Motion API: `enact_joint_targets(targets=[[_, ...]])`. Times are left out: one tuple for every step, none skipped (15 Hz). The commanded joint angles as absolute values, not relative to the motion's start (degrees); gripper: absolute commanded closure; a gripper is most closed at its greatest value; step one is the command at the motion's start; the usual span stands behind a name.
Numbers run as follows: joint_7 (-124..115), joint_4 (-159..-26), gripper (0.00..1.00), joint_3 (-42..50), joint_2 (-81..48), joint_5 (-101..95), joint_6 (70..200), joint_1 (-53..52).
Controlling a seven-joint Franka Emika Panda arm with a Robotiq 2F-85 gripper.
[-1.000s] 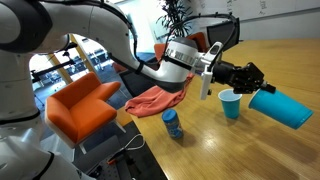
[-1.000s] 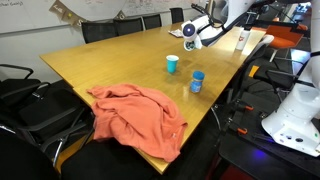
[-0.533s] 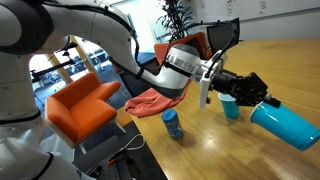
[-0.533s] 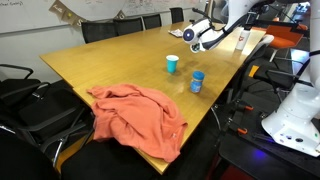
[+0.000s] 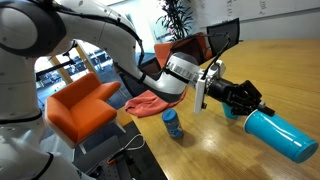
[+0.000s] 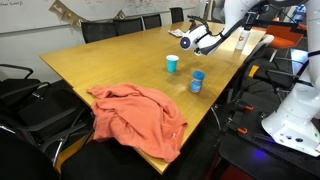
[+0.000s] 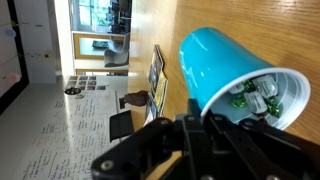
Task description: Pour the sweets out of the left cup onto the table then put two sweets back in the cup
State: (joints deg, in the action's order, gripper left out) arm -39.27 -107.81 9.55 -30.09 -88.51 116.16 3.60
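My gripper (image 5: 248,107) is shut on the right cup (image 5: 282,135), a teal-blue plastic cup held tipped on its side above the wood-grain table (image 5: 290,65). In the wrist view the cup (image 7: 222,65) lies across the frame with its mouth to the lower right. The sweets (image 7: 256,98) show inside at the rim, in green and pale wrappers. The dark fingers (image 7: 150,140) clamp the cup's wall near the rim. In an exterior view the held cup (image 6: 186,42) hangs over the table's far end, beyond the other cup.
A light-cyan cup (image 6: 172,63) and a short blue lidded bottle (image 6: 197,82) stand near the table's edge. An orange cloth (image 6: 140,115) is heaped on the near corner. An orange armchair (image 5: 80,105) and black chairs (image 6: 30,100) stand beside the table.
The arm has carried the tipped cup lower and nearer to one exterior camera, now covering the light-cyan cup in one exterior view. The grip has not changed.
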Motion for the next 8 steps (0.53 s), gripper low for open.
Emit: enact_joint_targets(targets=[[-35.53,-107.9,0.99,7.76,-30.36,-89.82,112.34,3.99],[-34.72,-107.86,0.99,7.5,-30.54,-89.89,111.79,3.91],[-33.97,-107.83,0.99,7.24,-30.69,-89.94,111.11,3.8],[-33.18,-107.79,0.99,6.98,-30.79,-90.05,110.47,3.7],[-32.4,-107.75,0.99,6.78,-30.89,-90.18,109.92,3.59],[-31.81,-107.74,0.99,6.62,-30.97,-90.34,109.41,3.5],[-31.0,-107.7,0.99,6.48,-31.03,-90.53,108.69,3.36],[-30.25,-107.69,0.99,6.28,-31.08,-90.65,108.14,3.36]])
